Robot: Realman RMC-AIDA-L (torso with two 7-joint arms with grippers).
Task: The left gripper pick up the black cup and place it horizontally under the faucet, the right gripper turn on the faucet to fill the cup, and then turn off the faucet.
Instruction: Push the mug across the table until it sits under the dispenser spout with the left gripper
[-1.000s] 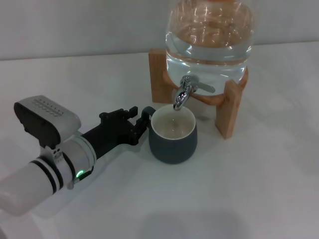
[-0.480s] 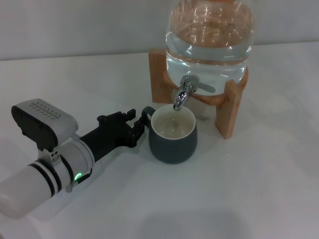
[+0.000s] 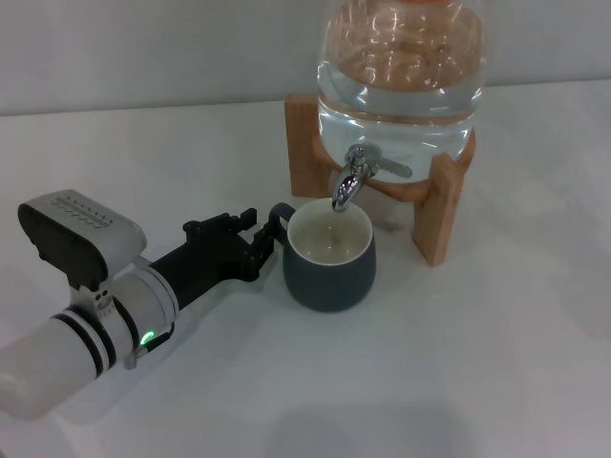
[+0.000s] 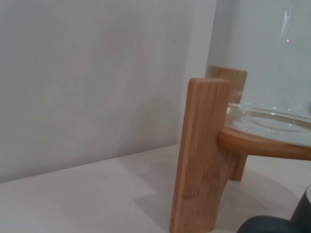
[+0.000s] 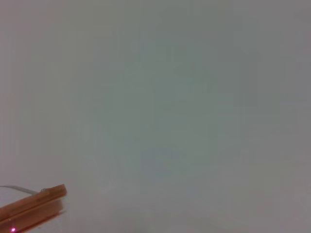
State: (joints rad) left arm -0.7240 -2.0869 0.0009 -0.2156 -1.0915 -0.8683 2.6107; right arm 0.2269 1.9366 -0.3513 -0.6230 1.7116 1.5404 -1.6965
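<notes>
The black cup stands upright on the white table, its cream inside right below the spout of the chrome faucet. Its small loop handle points toward my left gripper, which lies low on the table just left of the cup. The gripper is open, its fingertips right at the handle and holding nothing. In the left wrist view, a dark edge of the cup shows close by. The faucet's thin lever points right. My right gripper is out of view.
The clear glass water jar sits on a wooden stand behind the cup. A stand leg fills the left wrist view nearby. The right wrist view shows a plain wall and a strip of wood.
My left arm has hardly moved and is still at the cup's handle. The cup stays under the faucet.
</notes>
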